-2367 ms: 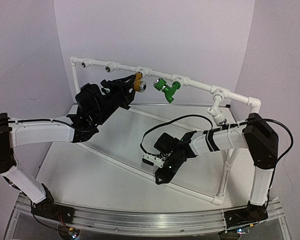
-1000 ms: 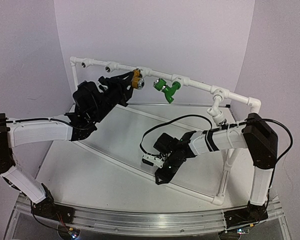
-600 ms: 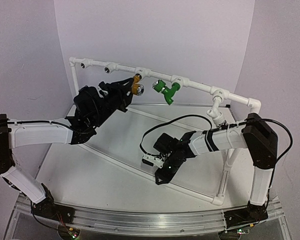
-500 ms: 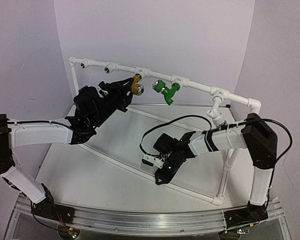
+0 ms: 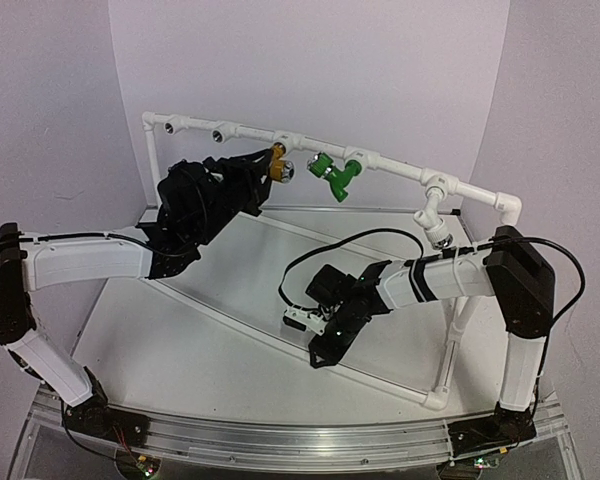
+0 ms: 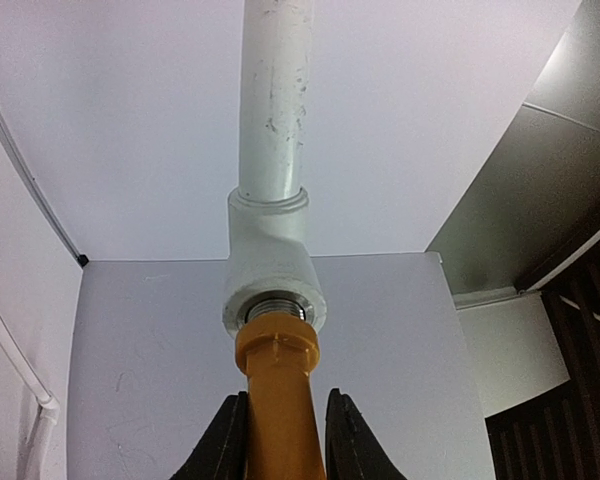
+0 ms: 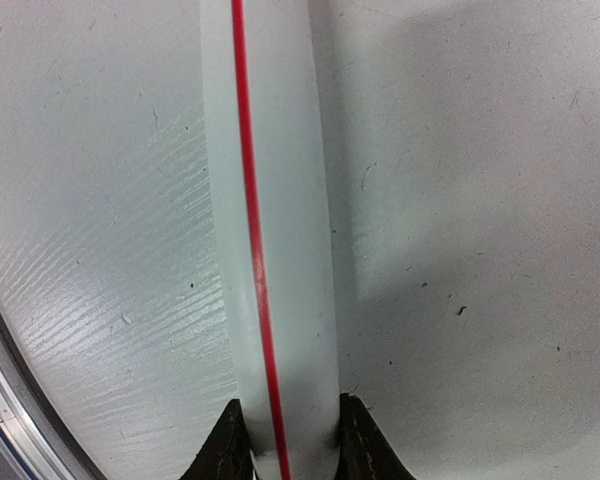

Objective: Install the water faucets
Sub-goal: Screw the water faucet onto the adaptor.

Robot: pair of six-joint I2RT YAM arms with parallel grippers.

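Observation:
My left gripper is shut on the yellow-orange faucet, held up at the top rail of the white pipe frame. In the left wrist view the faucet stands between my fingers, its collar pressed against the threaded socket of a white tee. The green faucet hangs on the rail just to the right. My right gripper is shut on the frame's low base pipe, a white pipe with a red stripe, on the table.
Two open sockets sit on the rail's left end. A silvery fitting hangs from a tee at the right. A black cable loops over my right arm. The white backdrop stands close behind the rail.
My left gripper has shifted slightly up and right with the yellow-orange faucet, closer to the rail, and its wrist has turned. My right arm has not moved.

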